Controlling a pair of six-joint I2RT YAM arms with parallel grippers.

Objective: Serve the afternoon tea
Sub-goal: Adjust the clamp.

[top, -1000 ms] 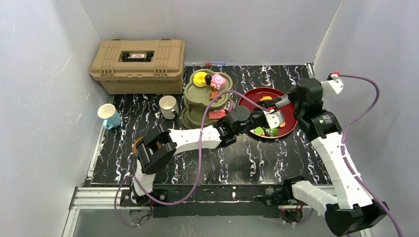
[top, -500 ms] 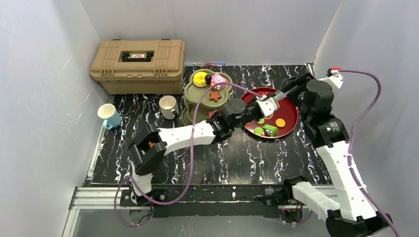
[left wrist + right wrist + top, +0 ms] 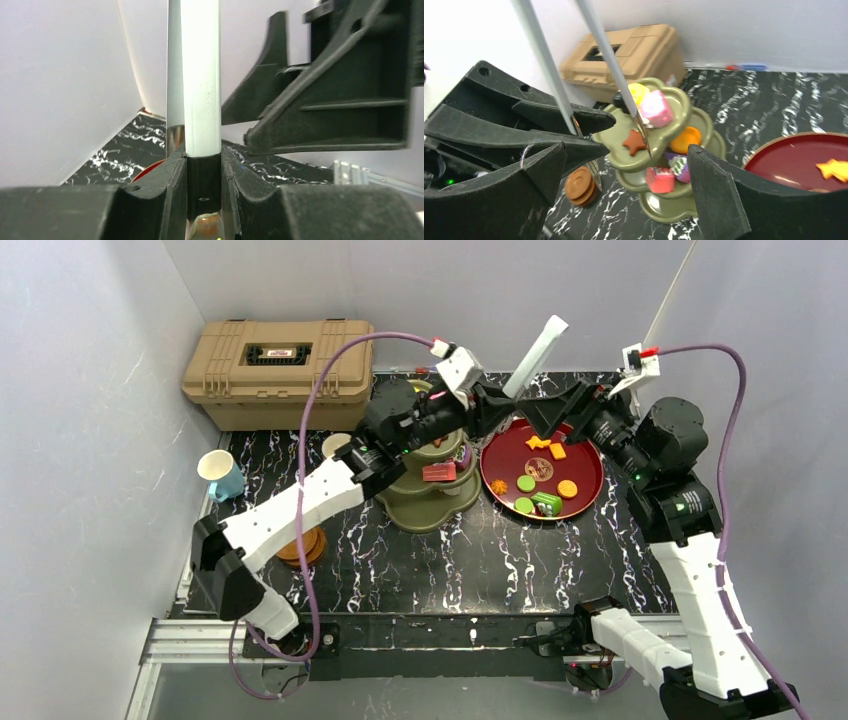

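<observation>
Here, my olive-green three-tier stand (image 3: pixel 432 508), pastries (image 3: pixel 439 472) aboard, sits upright, axis vertical, nine o'clock of the red plate (image 3: pixel 495 455). Left gripper (image 3: pixel 505 400) clamps grey tongs (image 3: pixel 535 352) slanting toward one o'clock; right gripper (image 3: pixel 548 412) gapes wide.

We see plain pale-grey walls (image 3: pixel 430 290) at back and both sides. We note black white-veined marble-patterned tabletop (image 3: pixel 500 560), silver aluminium rail (image 3: pixel 190 640) along near edge. Light even, soft.
</observation>
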